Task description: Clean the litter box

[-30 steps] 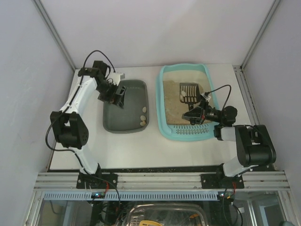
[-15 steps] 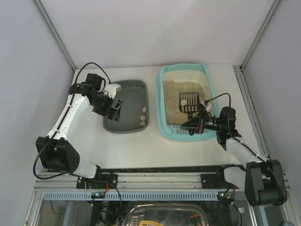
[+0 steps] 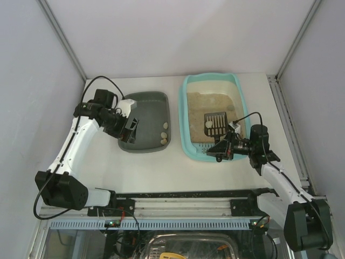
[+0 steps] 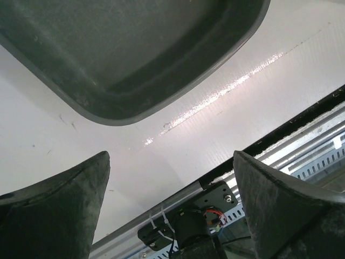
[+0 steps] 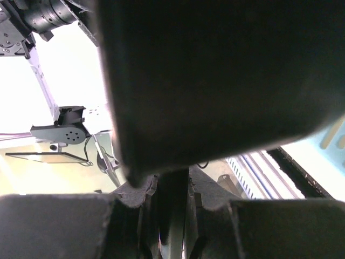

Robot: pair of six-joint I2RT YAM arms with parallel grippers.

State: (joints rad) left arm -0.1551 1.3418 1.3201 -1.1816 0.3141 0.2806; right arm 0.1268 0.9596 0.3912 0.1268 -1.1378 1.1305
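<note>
– Two arms are seen from above. How is the left one posed?

– It is raised from its base at the seven o'clock corner of the white table [image 3: 151, 172], bent at the elbow and reached toward one o'clock. The left gripper [image 3: 131, 129] is held over the eight o'clock corner of the dark grey tray [image 3: 151, 102].

– And its fingers [image 4: 59, 205]?

– In the wrist view they are spread wide apart, and nothing is held between them. Below them, the rounded corner of the tray and some bare table are seen.

– How is the right arm placed?

– It is kept low, with the forearm stretched from the five o'clock side toward ten o'clock. The right gripper [image 3: 222, 148] is found over the near, slotted end of the litter box [image 3: 184, 102]. Its jaws are clamped on the handle of a black scoop [image 3: 216, 123]. The slotted head of the scoop is pointed to twelve o'clock, over the sand. One pale lump [image 3: 208, 124] is seen on it.

– Where is the litter box set?

– It is set on the right half of the table, at three o'clock from the grey tray, beside it but apart. Beige litter is spread inside. A few pale pieces [image 3: 164, 135] are gathered at the five o'clock corner of the grey tray.

– And the room?

– The table is enclosed by pale grey walls. A metal rail [image 3: 183, 208] is fixed along the six o'clock edge.
</note>
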